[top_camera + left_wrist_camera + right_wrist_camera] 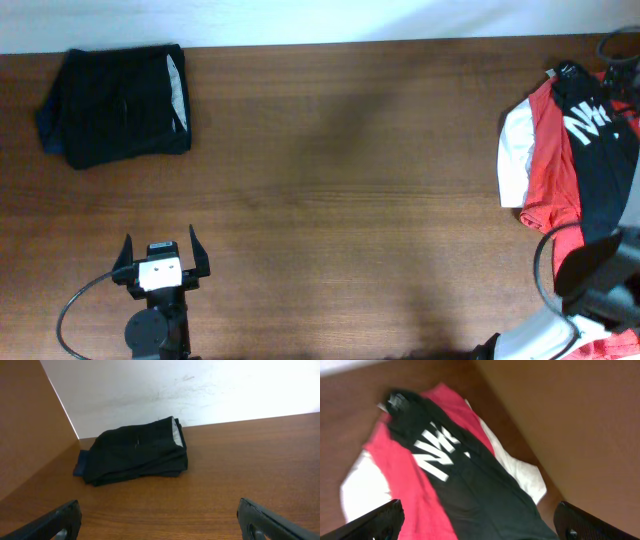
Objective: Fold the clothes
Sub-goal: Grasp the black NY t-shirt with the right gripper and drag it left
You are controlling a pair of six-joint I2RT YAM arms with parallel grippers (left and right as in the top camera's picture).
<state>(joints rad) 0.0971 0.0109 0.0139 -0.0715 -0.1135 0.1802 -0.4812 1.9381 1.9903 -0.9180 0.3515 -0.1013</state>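
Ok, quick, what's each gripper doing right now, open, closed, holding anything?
Left gripper: open, holding nothing.
Right gripper: open, above the black trousers, not gripping them.

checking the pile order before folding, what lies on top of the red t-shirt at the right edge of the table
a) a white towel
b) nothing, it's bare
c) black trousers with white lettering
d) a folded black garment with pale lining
C: the black trousers with white lettering lie draped across the red T-shirt, and the right wrist view shows the same. The folded black garment sits apart at the far left corner.
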